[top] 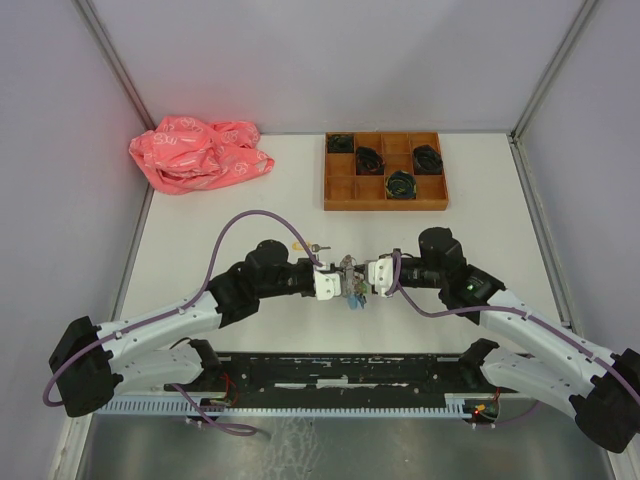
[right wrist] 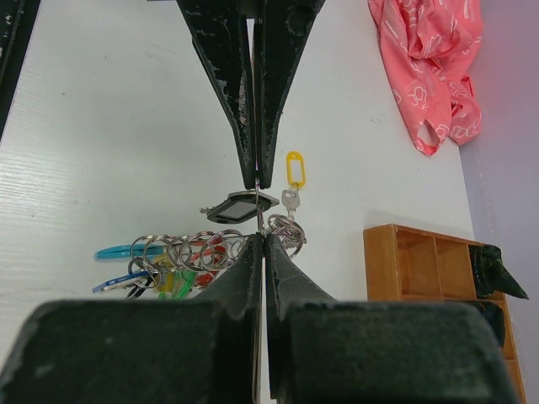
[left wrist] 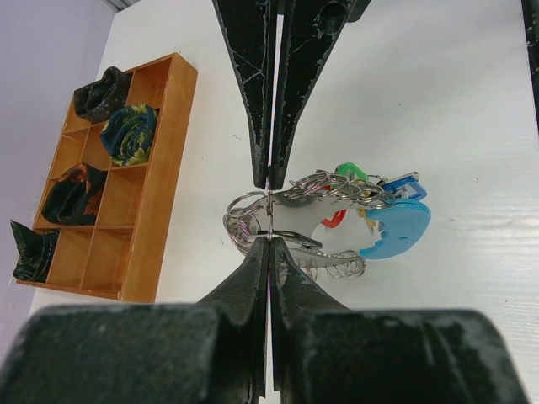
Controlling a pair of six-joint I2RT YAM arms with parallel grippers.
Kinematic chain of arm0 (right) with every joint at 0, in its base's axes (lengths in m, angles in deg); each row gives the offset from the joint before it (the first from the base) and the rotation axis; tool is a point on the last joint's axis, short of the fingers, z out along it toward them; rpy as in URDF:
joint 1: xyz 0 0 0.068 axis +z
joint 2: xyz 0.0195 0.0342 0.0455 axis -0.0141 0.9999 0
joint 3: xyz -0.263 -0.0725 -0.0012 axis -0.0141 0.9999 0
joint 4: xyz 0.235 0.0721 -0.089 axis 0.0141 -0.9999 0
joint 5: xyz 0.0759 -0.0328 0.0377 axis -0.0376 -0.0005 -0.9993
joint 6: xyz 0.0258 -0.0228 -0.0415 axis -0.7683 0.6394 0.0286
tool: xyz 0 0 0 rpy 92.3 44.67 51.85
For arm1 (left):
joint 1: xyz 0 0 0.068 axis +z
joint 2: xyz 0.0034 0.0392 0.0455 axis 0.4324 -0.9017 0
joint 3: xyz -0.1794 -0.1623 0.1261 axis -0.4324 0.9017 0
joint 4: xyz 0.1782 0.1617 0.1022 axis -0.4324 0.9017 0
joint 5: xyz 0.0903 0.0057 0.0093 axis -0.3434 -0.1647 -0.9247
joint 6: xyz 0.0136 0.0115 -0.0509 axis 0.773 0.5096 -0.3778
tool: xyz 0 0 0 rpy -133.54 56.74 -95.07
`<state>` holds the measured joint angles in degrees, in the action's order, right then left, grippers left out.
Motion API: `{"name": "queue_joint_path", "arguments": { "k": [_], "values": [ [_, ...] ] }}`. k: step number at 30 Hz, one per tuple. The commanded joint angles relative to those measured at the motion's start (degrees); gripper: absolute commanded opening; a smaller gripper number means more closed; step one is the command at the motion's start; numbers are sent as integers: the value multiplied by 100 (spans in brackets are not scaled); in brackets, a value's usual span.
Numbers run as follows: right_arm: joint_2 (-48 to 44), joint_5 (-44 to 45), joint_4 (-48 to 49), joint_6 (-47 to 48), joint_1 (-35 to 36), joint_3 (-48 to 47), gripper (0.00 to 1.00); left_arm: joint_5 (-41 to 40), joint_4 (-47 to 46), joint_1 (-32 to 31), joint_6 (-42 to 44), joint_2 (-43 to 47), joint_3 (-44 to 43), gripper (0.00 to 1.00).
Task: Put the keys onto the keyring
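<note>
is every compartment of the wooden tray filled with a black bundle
No, the top view shows only four compartments of the wooden tray holding black coiled bundles, and the rest show bare wood.

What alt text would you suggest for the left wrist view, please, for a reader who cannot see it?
The left gripper, jaws shut, pinches a thin wire ring of the keyring, a bunch of silver rings with a light-blue piece and blue, green and red tags, over a white table. A wooden compartment tray holding dark coiled bundles sits at left.
</note>
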<state>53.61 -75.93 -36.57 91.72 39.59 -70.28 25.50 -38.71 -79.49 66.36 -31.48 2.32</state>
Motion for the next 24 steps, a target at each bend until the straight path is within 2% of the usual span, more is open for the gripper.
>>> {"name": "queue_joint_path", "arguments": {
  "k": [1,24],
  "values": [
    [-46,-53,416,-45,24,-84,1,-73,-341,-29,-219,12,-28,3],
    [4,-84,456,-240,34,-122,1,210,-532,-29,-497,-50,-38,3]
  ]
}}
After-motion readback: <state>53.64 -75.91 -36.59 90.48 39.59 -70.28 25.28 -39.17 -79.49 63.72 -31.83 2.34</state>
